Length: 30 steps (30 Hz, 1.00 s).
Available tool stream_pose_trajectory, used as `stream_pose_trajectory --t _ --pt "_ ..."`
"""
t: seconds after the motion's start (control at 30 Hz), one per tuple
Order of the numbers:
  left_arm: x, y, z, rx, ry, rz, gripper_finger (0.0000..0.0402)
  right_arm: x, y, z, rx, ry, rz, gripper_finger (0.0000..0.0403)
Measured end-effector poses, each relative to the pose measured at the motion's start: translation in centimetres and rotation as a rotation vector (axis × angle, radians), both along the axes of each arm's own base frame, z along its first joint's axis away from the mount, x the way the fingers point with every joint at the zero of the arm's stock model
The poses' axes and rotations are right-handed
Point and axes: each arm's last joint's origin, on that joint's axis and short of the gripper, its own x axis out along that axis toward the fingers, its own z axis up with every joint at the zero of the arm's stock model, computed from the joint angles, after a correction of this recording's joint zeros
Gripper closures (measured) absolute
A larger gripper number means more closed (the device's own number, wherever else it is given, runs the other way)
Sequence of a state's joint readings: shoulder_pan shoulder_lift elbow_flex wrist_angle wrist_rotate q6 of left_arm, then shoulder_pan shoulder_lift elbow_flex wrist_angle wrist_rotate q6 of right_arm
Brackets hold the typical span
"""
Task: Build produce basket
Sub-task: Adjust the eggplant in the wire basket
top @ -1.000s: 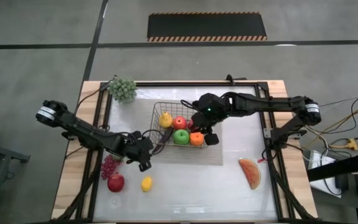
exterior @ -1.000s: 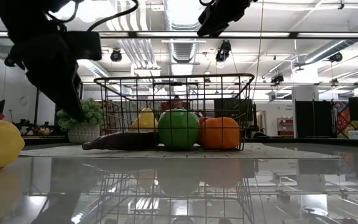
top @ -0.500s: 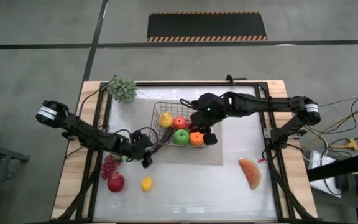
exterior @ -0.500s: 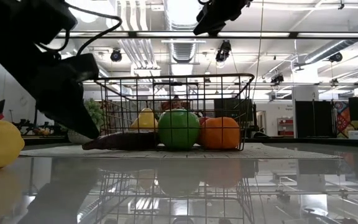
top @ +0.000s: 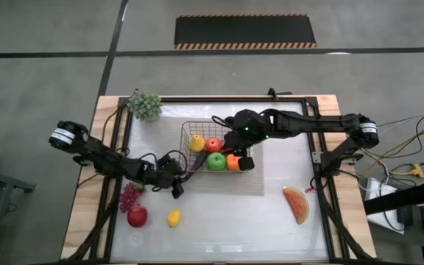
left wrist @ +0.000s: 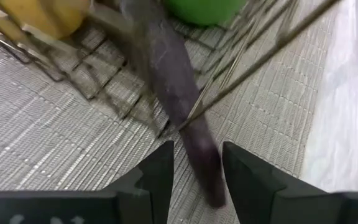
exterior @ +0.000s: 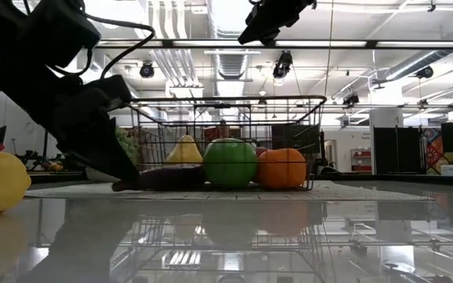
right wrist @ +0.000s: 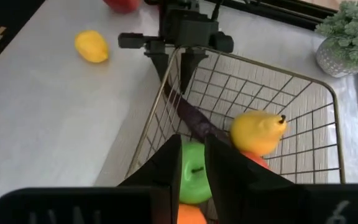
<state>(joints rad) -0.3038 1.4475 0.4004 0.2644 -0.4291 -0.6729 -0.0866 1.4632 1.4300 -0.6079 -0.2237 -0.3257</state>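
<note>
The wire basket [top: 185, 136] stands on a woven mat and holds a pear [top: 196, 142], a red apple [top: 213, 143], a green fruit [top: 216, 160] and an orange [top: 232, 160]. A purple eggplant [top: 191, 167] lies in it, and its thin end pokes out through the mesh onto the mat. My left gripper [left wrist: 197, 149] sits low at that end, open, one finger on each side. My right gripper [right wrist: 191, 146] hangs high over the basket's near right part, fingers a little apart, with nothing between them. My left gripper's fingers [left wrist: 160, 171] stand on either side of the eggplant's free end [left wrist: 205, 177], outside the mesh. They slant down from the table's left and lie along the eggplant. I cannot tell whether a finger touches it. The end rests on the mat.
Left of the mat lie dark-red grapes [top: 129, 196] and a red apple [top: 137, 216], and in front of the mat a lemon [top: 173, 217]. A watermelon slice [top: 296, 204] lies near the right front. A pale green bunch in a pot [top: 145, 104] stands at the far left.
My left gripper has sunk toward the mat, tipped its fingers up to a flatter slant and moved in toward the basket, coming around the eggplant's protruding end.
</note>
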Motion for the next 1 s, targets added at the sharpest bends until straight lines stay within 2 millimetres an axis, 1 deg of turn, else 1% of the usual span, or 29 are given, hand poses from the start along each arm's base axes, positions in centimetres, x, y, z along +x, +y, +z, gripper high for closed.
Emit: stream_pose_trajectory --t 0.13,0.2,0.27,0.4,0.43,0.63,0.77,0.87,1.0 --pt "0.2 0.0 -0.3 -0.009 0.000 -0.006 0.0283 0.2 0.0 -0.2 0.001 0.000 -0.001 0.0342" --pt "0.2 0.0 -0.3 -0.009 0.000 -0.006 0.0294 0.4 -0.1 -0.5 0.002 0.011 -0.002 0.0342" --pt "0.1 -0.1 -0.3 -0.013 0.000 -0.011 0.0316 0.7 -0.1 -0.9 0.003 0.019 -0.002 0.0342" --pt "0.0 0.0 -0.4 -0.008 0.004 -0.015 0.0380 1.3 -0.2 -1.7 -0.002 0.035 0.003 0.0344" --pt "-0.1 0.0 -0.4 -0.009 0.002 -0.013 0.0389 1.5 -0.2 -2.0 -0.004 0.044 0.001 0.0344" --pt "-0.1 0.1 -0.4 0.054 -0.015 -0.020 0.0399 3.0 -0.4 -4.2 -0.008 0.087 -0.009 0.0344" --pt "-0.2 0.2 -0.5 0.083 -0.016 -0.015 0.0400 4.0 -0.9 -5.9 -0.005 0.117 -0.019 0.0344" --pt "-0.4 0.3 -0.7 0.082 -0.029 -0.010 0.0400 4.8 -1.8 -7.2 0.006 0.132 -0.063 0.0344" --pt "-0.7 0.4 -0.9 0.103 -0.036 0.001 0.0401 5.9 -3.3 -8.1 0.013 0.142 -0.133 0.0335"
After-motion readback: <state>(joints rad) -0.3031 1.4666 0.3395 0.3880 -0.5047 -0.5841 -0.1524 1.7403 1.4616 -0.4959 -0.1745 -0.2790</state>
